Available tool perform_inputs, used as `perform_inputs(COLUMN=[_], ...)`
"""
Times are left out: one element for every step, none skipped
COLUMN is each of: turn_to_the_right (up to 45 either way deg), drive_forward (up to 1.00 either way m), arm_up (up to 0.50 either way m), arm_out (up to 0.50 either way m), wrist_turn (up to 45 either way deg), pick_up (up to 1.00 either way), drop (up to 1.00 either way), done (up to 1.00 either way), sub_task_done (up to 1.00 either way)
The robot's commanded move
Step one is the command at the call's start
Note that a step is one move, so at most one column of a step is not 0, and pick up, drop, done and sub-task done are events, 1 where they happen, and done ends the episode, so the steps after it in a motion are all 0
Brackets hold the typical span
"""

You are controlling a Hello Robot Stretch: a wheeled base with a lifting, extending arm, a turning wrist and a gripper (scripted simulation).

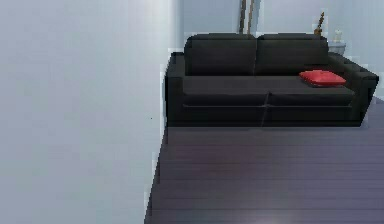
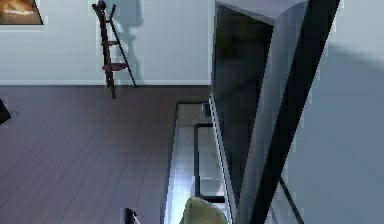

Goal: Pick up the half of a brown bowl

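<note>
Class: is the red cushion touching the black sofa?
Touching. The forward view shows the red cushion resting on the seat of the black sofa.

The black sofa [image 1: 262, 80] at upper right of the forward view bears a red cushion [image 1: 322, 77]. The floor [image 1: 270, 180] is dark plum planks and the wall [image 1: 70, 100] pale blue-grey. An orange-brown picture [image 2: 20, 10] hangs upper left of the arm side view.

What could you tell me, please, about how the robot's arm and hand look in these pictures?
Their colours, shapes and markings cannot be told from these pictures. The arm side view looks past a dark flat screen on a pale stand toward a dark ladder shelf; the forward view faces a black sofa with a red cushion.
</note>
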Motion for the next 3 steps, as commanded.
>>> perform_inputs(turn_to_the_right=[0.0,0.0,0.0], drive_forward=[0.0,0.0,0.0], arm_up=[0.0,0.0,-0.3], arm_out=[0.0,0.0,0.0], wrist_turn=[45.0,6.0,0.0], pick_up=[0.0,0.0,0.0], drop=[0.0,0.0,0.0], done=[0.0,0.0,0.0], sub_task_done=[0.0,0.0,0.0])
